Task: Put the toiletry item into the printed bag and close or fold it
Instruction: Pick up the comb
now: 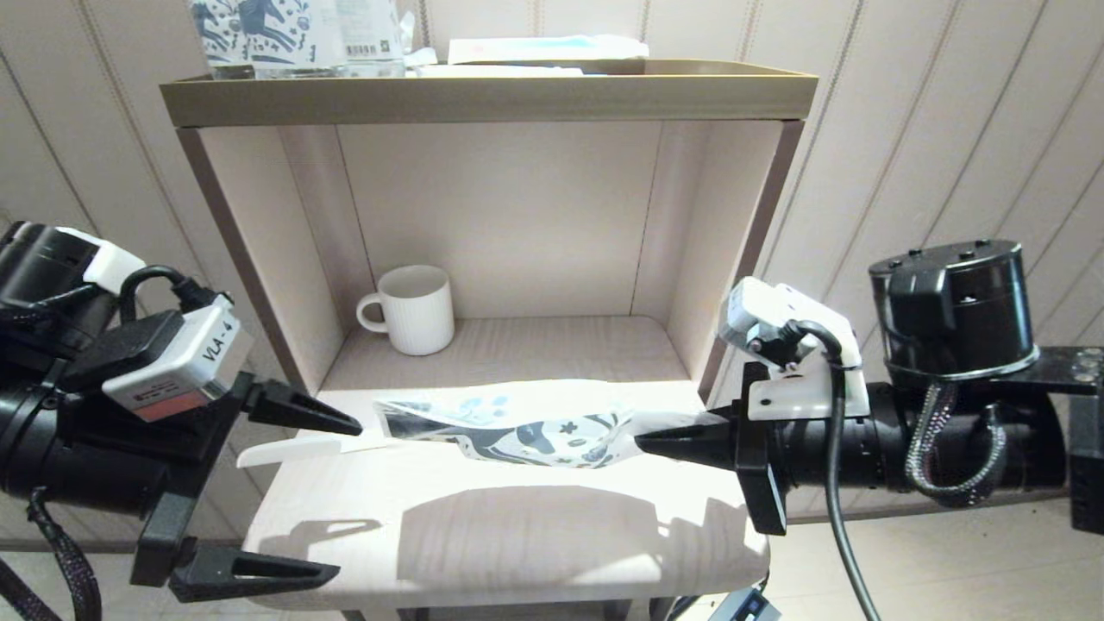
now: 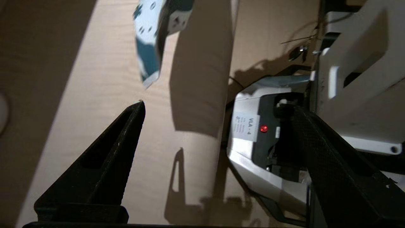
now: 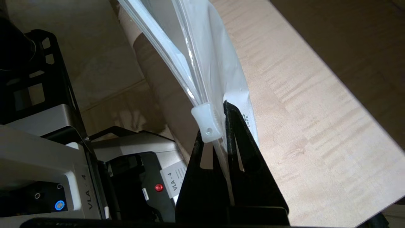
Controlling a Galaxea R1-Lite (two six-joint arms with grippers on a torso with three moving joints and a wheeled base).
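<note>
The printed bag (image 1: 517,431), white with a dark teal horse, hangs a little above the table and casts a wide shadow. My right gripper (image 1: 642,444) is shut on its right end. In the right wrist view the fingers (image 3: 240,142) pinch the bag (image 3: 205,47) beside its white zipper slider (image 3: 207,122). The toiletry item (image 1: 293,448), a slim white strip, lies on the table left of the bag, its right end at the bag's left corner. My left gripper (image 1: 341,496) stands open at the strip, holding nothing; its wrist view shows the bag's corner (image 2: 148,41) ahead.
A white ribbed mug (image 1: 417,309) stands at the back left of the shelf niche. The upper shelf (image 1: 483,95) carries upright horse-printed packs (image 1: 259,30) and a blue-and-white packet (image 1: 543,47). The table's front edge (image 1: 517,595) is close to both arms.
</note>
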